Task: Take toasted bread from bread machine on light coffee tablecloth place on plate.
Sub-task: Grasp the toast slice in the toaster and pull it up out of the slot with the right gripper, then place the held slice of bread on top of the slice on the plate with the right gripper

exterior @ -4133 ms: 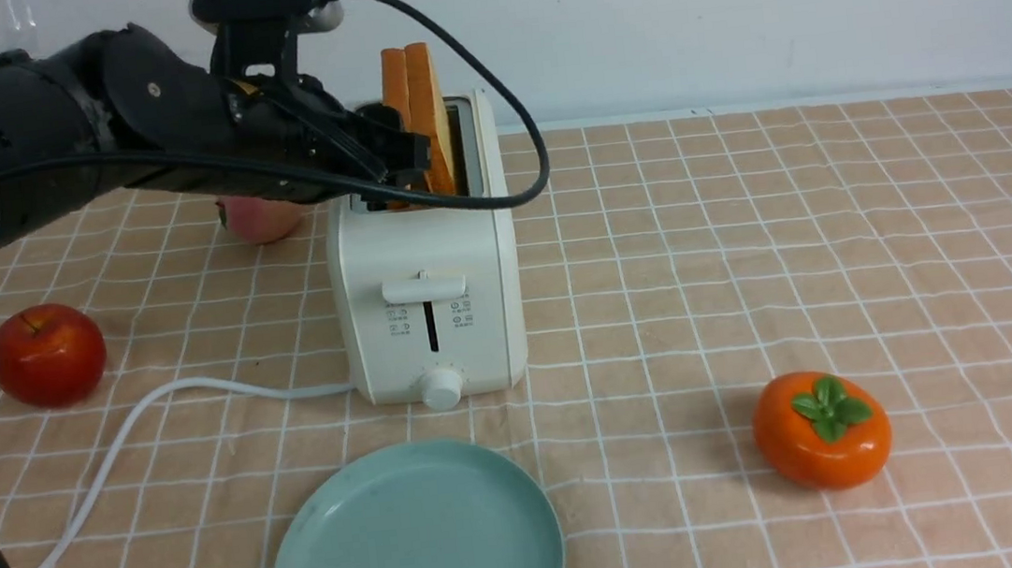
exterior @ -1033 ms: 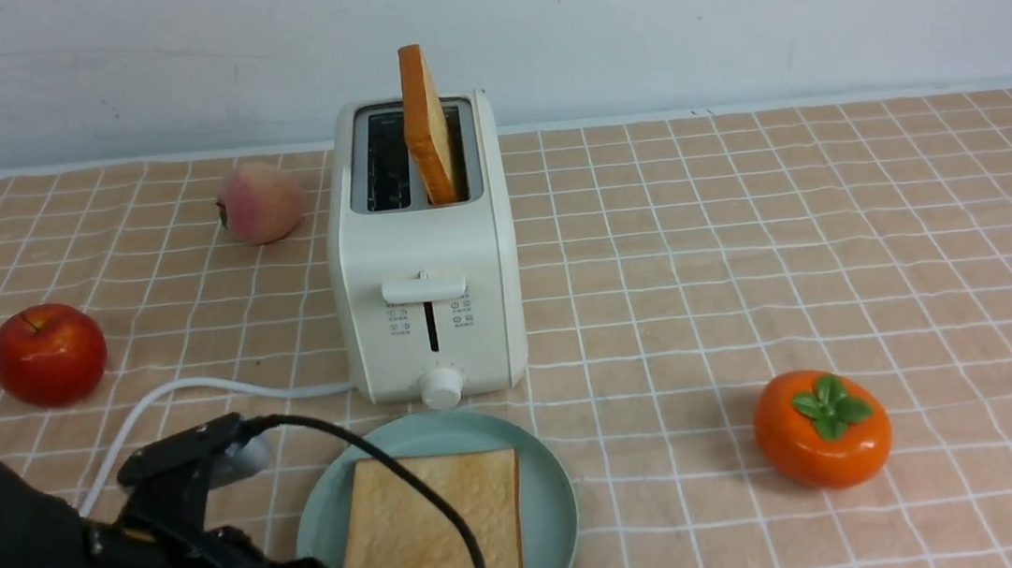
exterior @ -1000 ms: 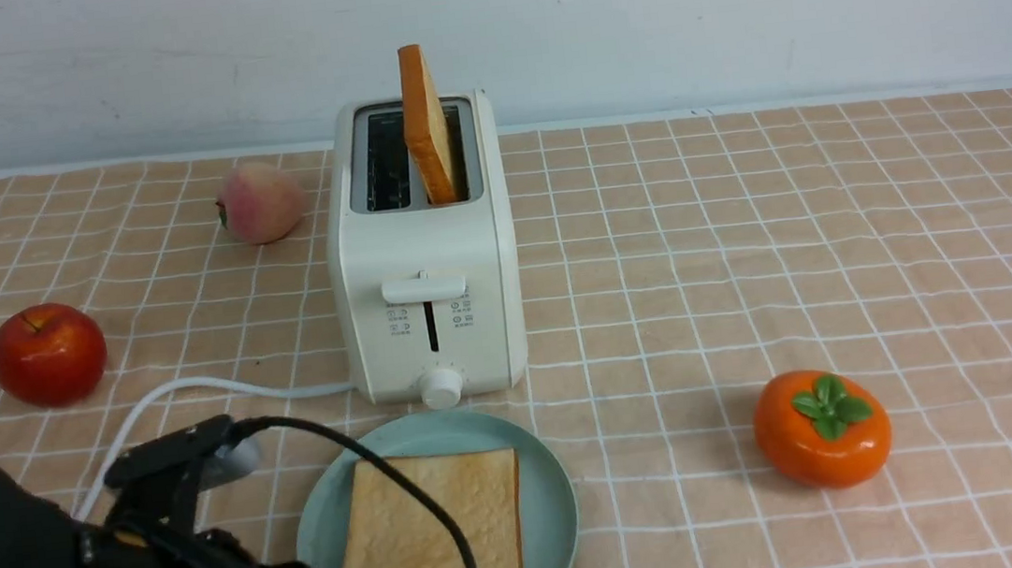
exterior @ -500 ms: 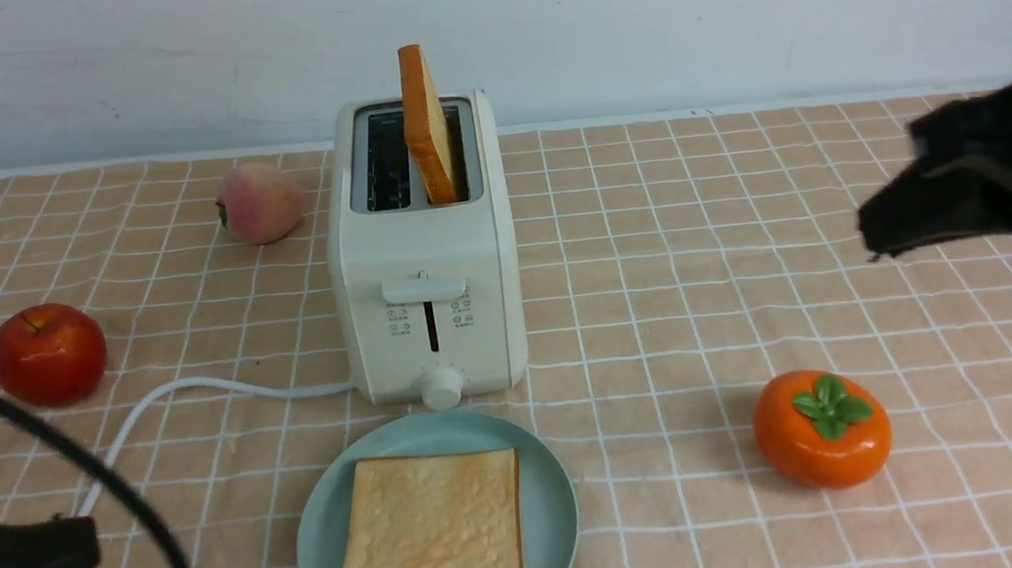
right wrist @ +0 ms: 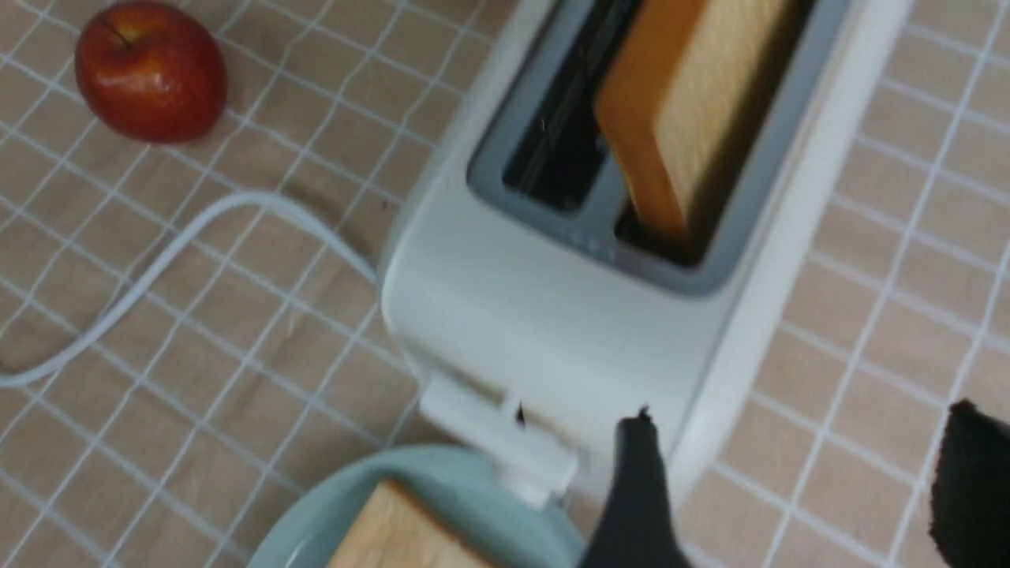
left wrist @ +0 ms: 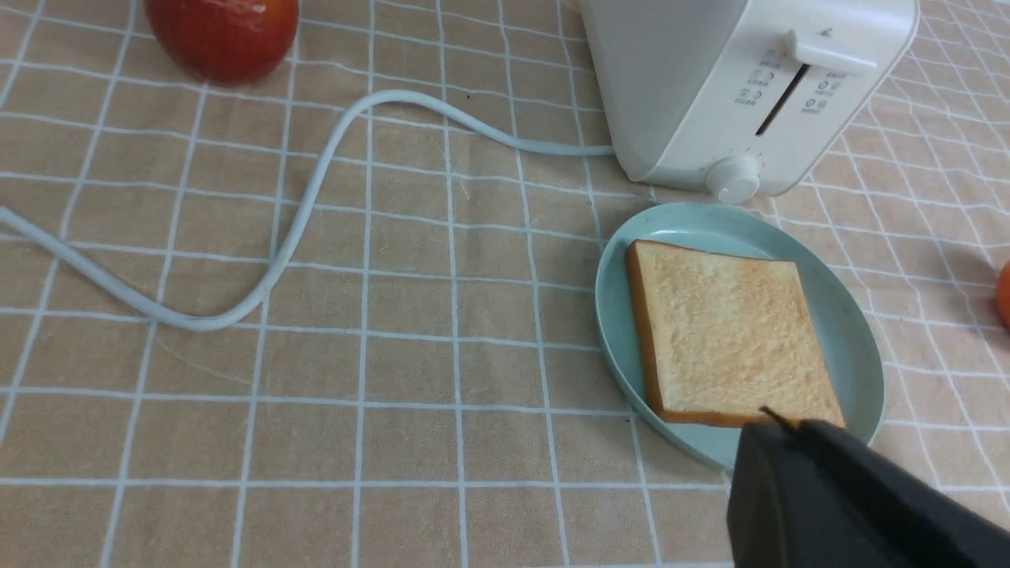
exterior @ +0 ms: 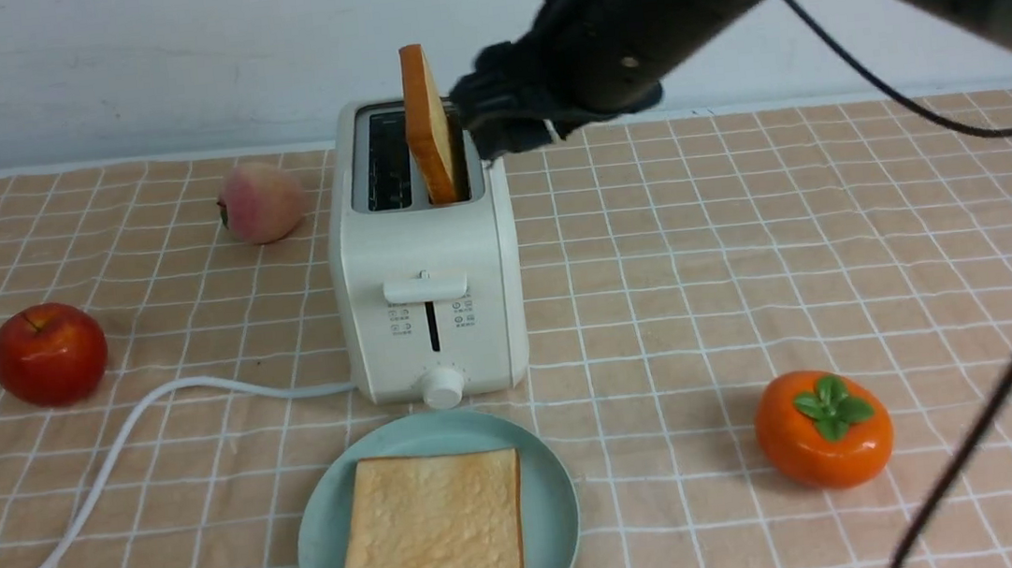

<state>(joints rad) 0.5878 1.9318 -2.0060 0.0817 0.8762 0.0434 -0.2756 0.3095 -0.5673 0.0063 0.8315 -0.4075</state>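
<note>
The front camera faces the bread machine point(exterior: 429, 301) squarely from well back. The left wrist camera looks down from near its front corner; the right wrist camera hangs close above its top. All three share the plate point(exterior: 557, 514) before it.

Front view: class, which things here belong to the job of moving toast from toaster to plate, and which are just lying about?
Job: upright toast, flat toast, toaster, plate.
Lying about: apple, peach, persimmon.
</note>
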